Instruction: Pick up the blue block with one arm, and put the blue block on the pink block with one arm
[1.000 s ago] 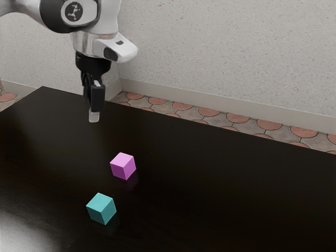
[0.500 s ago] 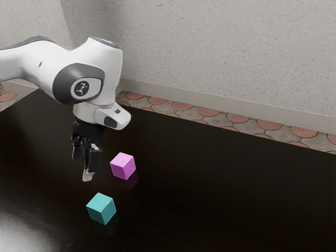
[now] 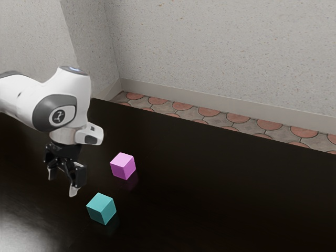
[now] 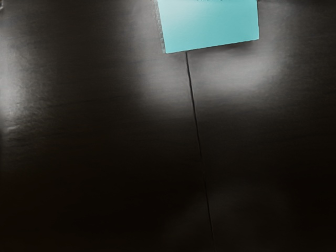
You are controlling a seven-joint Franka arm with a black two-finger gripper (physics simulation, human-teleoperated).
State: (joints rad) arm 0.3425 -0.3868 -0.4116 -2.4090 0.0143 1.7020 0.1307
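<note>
The blue block (image 3: 101, 208), teal in colour, rests on the dark table (image 3: 210, 178) toward its front. A pink block (image 3: 123, 166) sits a short way behind it, slightly to the exterior view's right. My gripper (image 3: 62, 182) hangs low over the table, just to the exterior view's left of the blue block, open with nothing between its fingers. In the wrist view the blue block (image 4: 210, 23) lies off to one side of my hand, beside a thin seam (image 4: 197, 136) in the tabletop.
Behind the table runs a tiled floor strip (image 3: 236, 118) and a pale wall (image 3: 220, 47). The table's far edge (image 3: 173, 116) crosses diagonally behind the blocks. Bare dark tabletop stretches to the exterior view's right.
My arm has swung down and toward the exterior view's left and front, from high above the table's back to low beside the blue block. Both blocks stayed put.
</note>
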